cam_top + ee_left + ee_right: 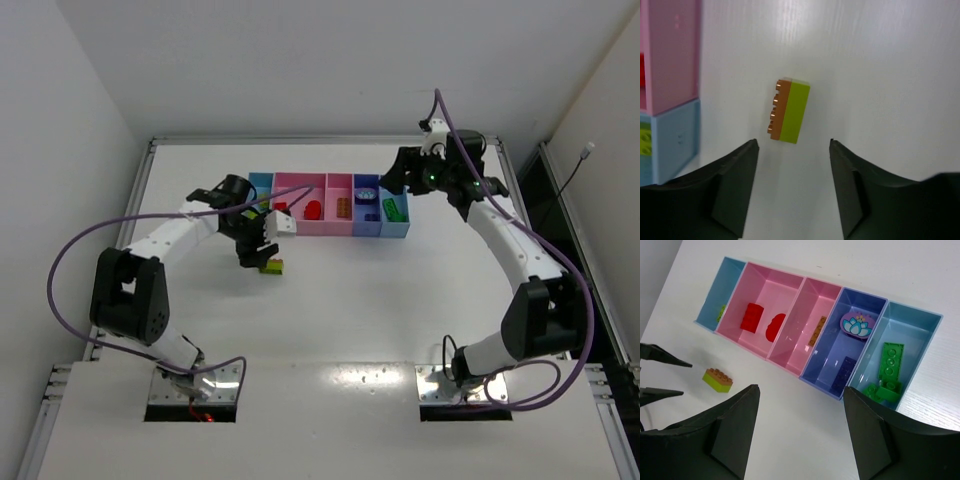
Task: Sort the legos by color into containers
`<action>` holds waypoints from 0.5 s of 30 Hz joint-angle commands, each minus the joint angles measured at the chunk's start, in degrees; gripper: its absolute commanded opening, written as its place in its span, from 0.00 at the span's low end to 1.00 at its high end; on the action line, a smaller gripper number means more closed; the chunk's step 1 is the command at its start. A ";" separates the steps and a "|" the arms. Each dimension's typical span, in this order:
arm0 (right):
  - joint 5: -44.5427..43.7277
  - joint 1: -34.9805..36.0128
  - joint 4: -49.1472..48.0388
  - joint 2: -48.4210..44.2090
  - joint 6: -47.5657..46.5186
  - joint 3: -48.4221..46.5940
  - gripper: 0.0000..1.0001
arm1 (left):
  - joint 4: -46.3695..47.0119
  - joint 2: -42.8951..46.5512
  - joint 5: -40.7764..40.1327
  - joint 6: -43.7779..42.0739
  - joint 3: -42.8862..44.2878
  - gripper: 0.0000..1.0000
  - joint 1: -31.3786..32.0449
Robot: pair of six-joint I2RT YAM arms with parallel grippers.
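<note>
L gripper (793, 145) jaws stood apart, empty. The last loose lego, a yellow-green/orange brick (790, 111), lay on the table (880, 75) just ahead of its tips. R gripper (801, 390) was also apart and empty. Containers (775, 290) beyond it held sorted pcs (888, 360): red, orange, purple, green. Prob. one left.
</note>
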State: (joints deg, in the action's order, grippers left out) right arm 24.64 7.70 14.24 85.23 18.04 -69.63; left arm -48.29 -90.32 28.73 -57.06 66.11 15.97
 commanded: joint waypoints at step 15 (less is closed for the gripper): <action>1.81 -1.02 -2.81 -2.35 1.73 2.48 0.70 | 8.92 15.36 -8.51 42.34 -7.58 0.59 5.65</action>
State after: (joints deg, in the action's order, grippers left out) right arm 24.99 6.87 13.87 85.12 18.92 -66.61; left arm -41.10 -73.71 24.18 -21.26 57.91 21.28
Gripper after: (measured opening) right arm 0.700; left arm 0.590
